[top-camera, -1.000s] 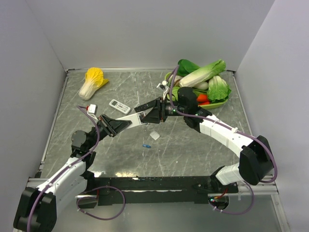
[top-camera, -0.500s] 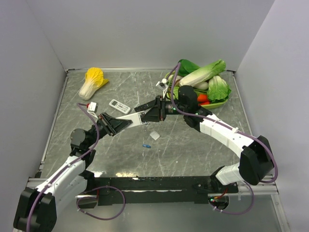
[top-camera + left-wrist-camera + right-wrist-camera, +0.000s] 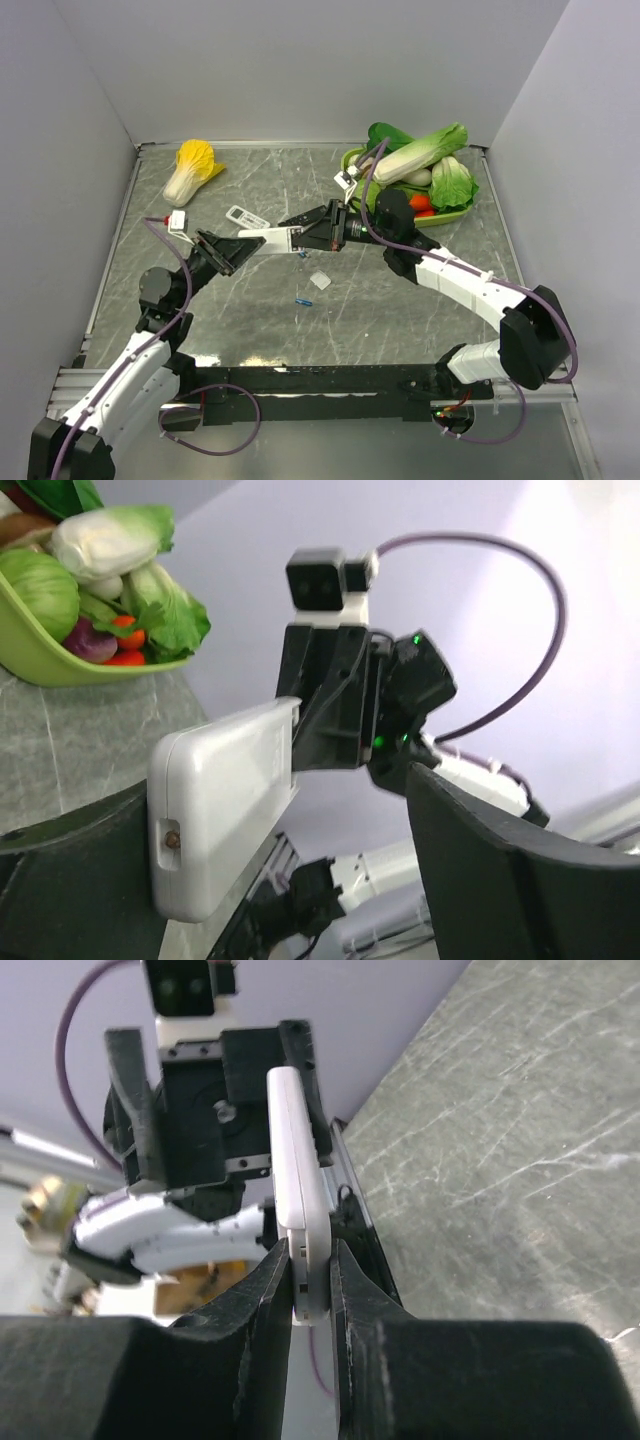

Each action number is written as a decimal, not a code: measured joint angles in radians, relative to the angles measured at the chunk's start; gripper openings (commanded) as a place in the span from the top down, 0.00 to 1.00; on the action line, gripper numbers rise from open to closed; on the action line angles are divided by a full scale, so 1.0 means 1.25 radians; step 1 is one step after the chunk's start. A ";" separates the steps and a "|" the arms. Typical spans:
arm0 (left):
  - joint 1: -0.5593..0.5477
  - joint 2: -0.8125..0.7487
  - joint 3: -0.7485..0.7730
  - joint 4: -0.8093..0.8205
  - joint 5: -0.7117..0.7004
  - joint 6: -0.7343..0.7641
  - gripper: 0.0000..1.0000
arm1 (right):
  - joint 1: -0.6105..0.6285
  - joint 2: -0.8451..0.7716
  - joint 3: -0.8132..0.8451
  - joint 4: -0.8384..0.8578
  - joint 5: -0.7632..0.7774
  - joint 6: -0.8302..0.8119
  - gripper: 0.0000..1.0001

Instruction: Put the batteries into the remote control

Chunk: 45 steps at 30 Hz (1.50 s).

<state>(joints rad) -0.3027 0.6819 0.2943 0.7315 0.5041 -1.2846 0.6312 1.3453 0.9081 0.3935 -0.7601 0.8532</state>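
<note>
The remote control (image 3: 266, 239) hangs above the table, white back showing, between my two arms. My right gripper (image 3: 303, 237) is shut on its right end; in the right wrist view the fingers pinch the remote control (image 3: 298, 1190) edge-on at my right gripper (image 3: 311, 1282). My left gripper (image 3: 230, 250) stands open around the other end, and the remote control (image 3: 222, 805) sits close to the lower finger of my left gripper (image 3: 290, 830). One blue battery (image 3: 303, 301) lies on the table in front.
A small white flat piece (image 3: 320, 280) lies near the battery. A smaller white remote (image 3: 246, 217) and a slim black remote (image 3: 298, 217) lie behind the grippers. A green bowl (image 3: 455, 214) of vegetables stands back right, a yellow cabbage (image 3: 190, 170) back left.
My left gripper has opened and let go of the remote control. My right gripper has closed on the remote's other end and holds it.
</note>
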 measured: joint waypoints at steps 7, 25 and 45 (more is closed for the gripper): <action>-0.027 -0.007 0.000 -0.015 -0.095 -0.017 0.12 | 0.062 -0.005 -0.032 0.071 0.144 0.091 1.00; -0.049 0.039 0.010 -0.010 -0.151 -0.010 0.50 | 0.112 -0.054 -0.095 0.134 0.338 0.214 1.00; -0.052 0.057 0.013 -0.024 -0.188 0.013 0.99 | 0.079 -0.102 -0.103 -0.089 0.278 0.113 0.29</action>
<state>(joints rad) -0.3676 0.7528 0.3103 0.7010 0.2687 -1.2686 0.7303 1.2175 0.7792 0.2829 -0.4126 0.9943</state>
